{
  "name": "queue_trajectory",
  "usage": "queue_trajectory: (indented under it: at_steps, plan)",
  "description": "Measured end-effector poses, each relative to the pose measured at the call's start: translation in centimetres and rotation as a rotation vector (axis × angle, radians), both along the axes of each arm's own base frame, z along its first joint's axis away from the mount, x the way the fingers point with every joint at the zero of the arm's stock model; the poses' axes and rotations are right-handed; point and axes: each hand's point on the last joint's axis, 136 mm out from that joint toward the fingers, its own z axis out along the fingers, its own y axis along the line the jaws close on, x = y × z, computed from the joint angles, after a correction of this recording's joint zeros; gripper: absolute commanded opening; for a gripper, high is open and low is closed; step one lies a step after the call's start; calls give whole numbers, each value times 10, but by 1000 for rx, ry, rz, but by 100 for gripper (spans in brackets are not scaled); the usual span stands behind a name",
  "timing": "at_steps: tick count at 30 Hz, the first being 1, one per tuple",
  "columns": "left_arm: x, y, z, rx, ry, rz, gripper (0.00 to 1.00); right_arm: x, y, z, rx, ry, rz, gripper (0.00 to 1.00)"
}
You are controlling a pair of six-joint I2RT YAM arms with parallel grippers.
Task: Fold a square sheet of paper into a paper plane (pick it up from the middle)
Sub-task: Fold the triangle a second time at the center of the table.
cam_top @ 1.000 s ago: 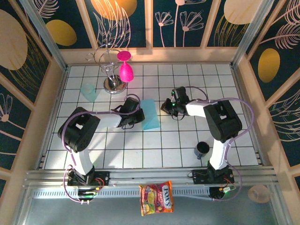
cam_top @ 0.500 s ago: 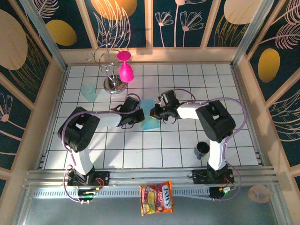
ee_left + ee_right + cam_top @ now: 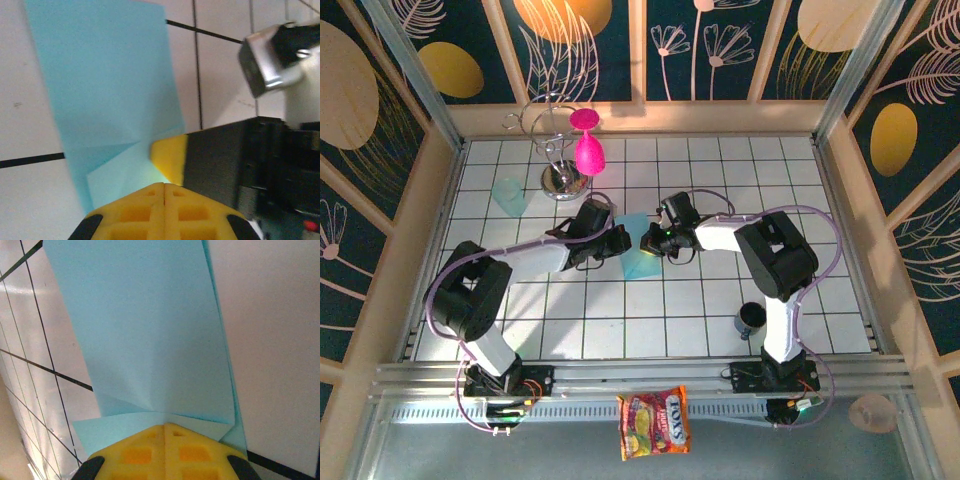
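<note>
Paper, light-blue (image 3: 640,262), lay on the white-tiled table (image 3: 620,320) near its middle, folded narrower, with a second layer showing along one long edge. Left pincer (image 3: 620,243) and right pincer (image 3: 648,241) met over it from opposite sides, just beside each other. Both had jaws fully closed. In the left wrist view, the left pincer's tips (image 3: 164,186) hovered above the sheet's (image 3: 105,90) near edge, with creases fanning outward. The right pincer's tips (image 3: 165,426) sat on the sheet (image 3: 145,330). Whether the right one pinched paper, could not tell.
</note>
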Motion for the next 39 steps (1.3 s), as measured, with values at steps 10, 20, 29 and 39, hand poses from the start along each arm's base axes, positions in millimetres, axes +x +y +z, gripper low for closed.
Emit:
queue_trajectory:
  at_steps: [10,20,29,39]
  plan:
    - [-23,-18,-16,1,59,-58,2,0,0,-1,-4,7,-3,1]
    - [-31,-18,-46,93,134,-62,2,0,0,-1,-4,7,-3,1]
    - [-29,-28,-43,99,128,-83,0,0,0,-1,-3,8,-3,1]
    - [-31,-22,-51,160,132,-90,0,0,0,-2,-1,11,-1,1]
